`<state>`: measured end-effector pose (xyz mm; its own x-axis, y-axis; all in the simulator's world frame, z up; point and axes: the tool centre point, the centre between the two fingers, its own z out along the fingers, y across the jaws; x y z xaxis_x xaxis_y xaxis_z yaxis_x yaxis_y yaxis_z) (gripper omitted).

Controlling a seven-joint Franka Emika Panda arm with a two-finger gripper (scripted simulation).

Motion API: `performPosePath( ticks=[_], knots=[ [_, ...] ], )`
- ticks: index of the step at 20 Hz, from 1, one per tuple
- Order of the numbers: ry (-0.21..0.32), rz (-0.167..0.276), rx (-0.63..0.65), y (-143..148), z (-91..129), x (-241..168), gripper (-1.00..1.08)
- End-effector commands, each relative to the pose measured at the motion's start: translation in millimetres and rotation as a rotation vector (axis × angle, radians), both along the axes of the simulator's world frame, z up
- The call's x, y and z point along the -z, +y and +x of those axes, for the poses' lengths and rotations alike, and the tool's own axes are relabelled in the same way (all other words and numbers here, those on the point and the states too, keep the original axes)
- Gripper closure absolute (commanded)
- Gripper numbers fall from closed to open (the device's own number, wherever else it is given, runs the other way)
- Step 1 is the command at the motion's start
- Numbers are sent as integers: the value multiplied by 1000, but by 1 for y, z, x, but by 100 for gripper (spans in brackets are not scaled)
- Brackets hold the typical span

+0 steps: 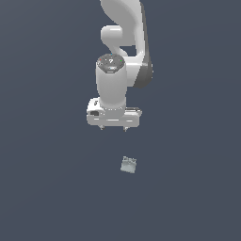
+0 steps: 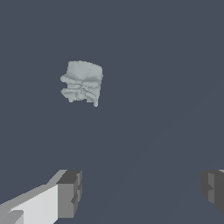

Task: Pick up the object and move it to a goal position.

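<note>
The object (image 1: 128, 164) is a small pale grey-green blocky lump with an uneven lobed surface, lying on the dark floor. It also shows in the wrist view (image 2: 82, 82). My white gripper (image 1: 113, 128) hangs above it and slightly toward the exterior view's left, well apart from it. The gripper (image 2: 140, 192) is open and empty, its two dark fingertips (image 2: 70, 192) spread wide. The object lies outside the gap between them.
The white arm (image 1: 120, 42) rises behind the gripper at the top of the exterior view. A flat dark blue-grey floor (image 1: 47, 188) surrounds the object.
</note>
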<state>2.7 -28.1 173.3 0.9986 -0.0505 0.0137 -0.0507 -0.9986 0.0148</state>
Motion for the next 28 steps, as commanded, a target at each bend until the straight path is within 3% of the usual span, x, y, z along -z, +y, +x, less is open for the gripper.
performPosePath(
  ticks=[1, 17, 28],
  knots=[
    [0, 0, 0, 0, 0, 0, -92],
    [8, -23, -24, 1, 7, -4, -92],
    [8, -13, 38, 20, 44, 22, -92]
  ],
)
